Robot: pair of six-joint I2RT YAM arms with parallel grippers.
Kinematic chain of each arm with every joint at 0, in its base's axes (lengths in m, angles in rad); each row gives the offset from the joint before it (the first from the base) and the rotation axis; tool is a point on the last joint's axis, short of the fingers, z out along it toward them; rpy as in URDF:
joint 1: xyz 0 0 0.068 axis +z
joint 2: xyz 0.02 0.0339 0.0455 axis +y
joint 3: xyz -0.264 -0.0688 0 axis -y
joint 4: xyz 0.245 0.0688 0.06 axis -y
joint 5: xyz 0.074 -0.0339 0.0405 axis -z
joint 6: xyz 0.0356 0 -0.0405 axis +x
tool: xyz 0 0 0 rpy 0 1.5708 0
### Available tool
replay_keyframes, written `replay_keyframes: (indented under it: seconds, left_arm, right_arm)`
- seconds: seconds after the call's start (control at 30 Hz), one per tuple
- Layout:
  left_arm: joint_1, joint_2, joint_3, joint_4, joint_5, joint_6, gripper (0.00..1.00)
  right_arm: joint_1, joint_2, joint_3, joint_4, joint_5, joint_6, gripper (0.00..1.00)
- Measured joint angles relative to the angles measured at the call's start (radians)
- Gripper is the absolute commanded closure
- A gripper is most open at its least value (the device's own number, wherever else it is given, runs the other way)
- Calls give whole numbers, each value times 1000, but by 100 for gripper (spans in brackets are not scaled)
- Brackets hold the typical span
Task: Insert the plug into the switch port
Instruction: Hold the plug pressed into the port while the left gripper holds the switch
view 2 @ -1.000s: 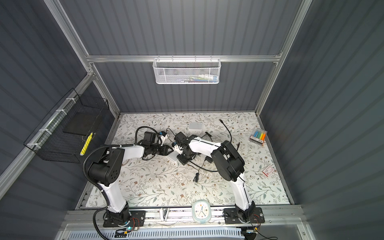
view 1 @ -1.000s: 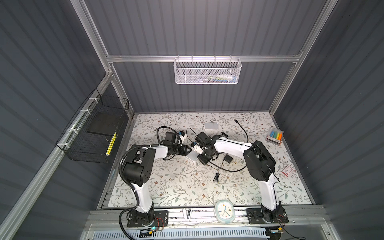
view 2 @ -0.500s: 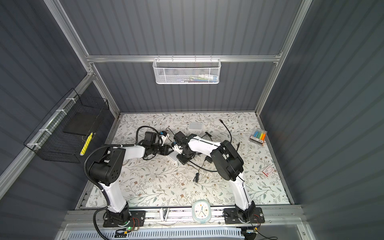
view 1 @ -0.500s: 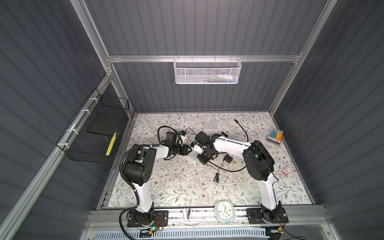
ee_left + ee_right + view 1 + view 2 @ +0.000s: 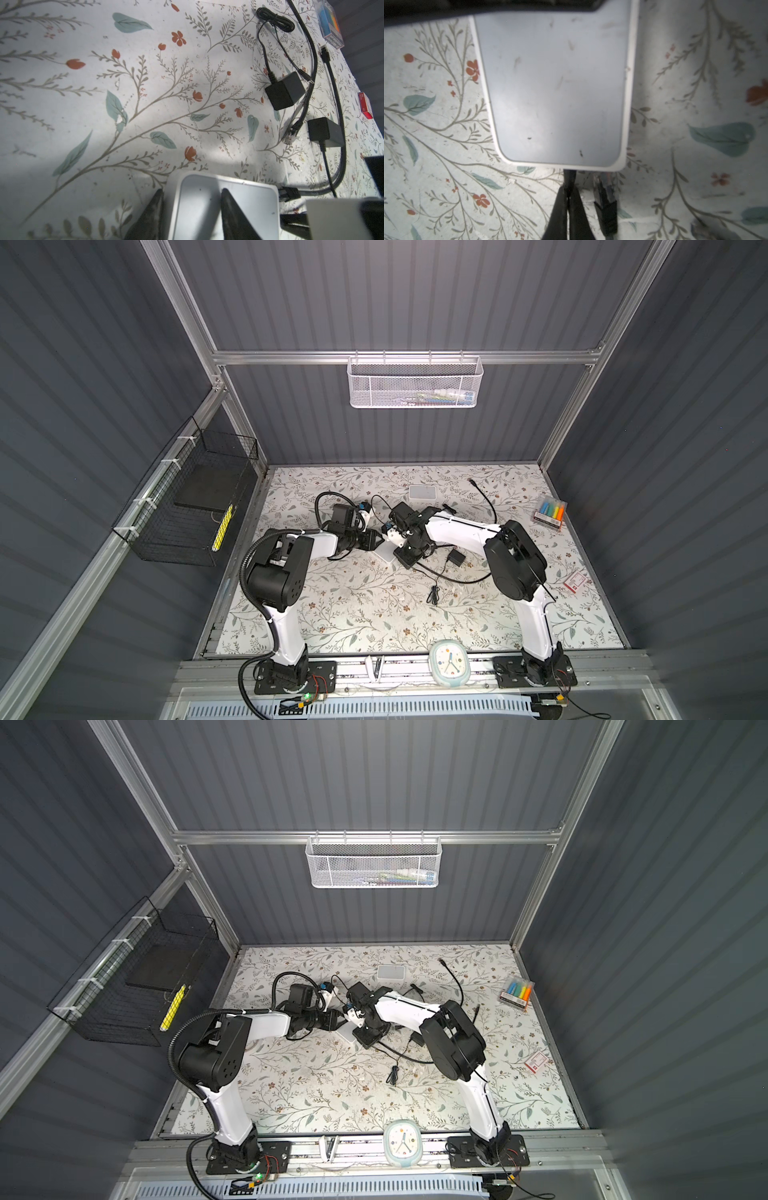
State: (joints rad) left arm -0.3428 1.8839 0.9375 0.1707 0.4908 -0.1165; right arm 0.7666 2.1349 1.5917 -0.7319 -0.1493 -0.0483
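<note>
The switch (image 5: 384,553) (image 5: 347,1034) is a flat white box with a grey top, lying mid-table between both arms. In the left wrist view my left gripper (image 5: 192,193) is closing on one end of the switch (image 5: 249,207), one finger against its side and one on its top. In the right wrist view my right gripper (image 5: 568,190) is shut on a thin black plug (image 5: 569,178). The plug's tip meets the near edge of the switch (image 5: 554,83); how deep it sits is hidden. In both top views the left gripper (image 5: 376,541) and the right gripper (image 5: 401,556) flank the box.
A second cable plug (image 5: 605,187) sits at the same switch edge beside the held one. Two black adapters (image 5: 284,91) (image 5: 324,129), a loose network plug (image 5: 289,137) and cables lie nearby. A white box (image 5: 422,492), marker pack (image 5: 549,512), red card (image 5: 575,581) and clock (image 5: 449,664) ring the table.
</note>
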Motion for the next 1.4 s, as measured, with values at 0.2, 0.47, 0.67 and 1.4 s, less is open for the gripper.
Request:
replay_keyframes:
  seconds: [0.2, 0.47, 0.67, 1.4]
  left_arm:
    - [-1, 0, -10, 23, 0, -9, 57]
    - [-2, 0, -26, 60, -3, -20, 57]
    - [-2, 0, -35, 82, -3, -28, 58]
    - [-2, 15, -50, 153, 0, -51, 59]
  right_arm:
    - [0, 0, 2, -1, 1, 8, 100]
    - [-1, 14, 25, -22, 0, 23, 100]
    - [-1, 21, 39, -37, 1, 29, 100]
    - [-8, 48, 95, -88, 4, 41, 100]
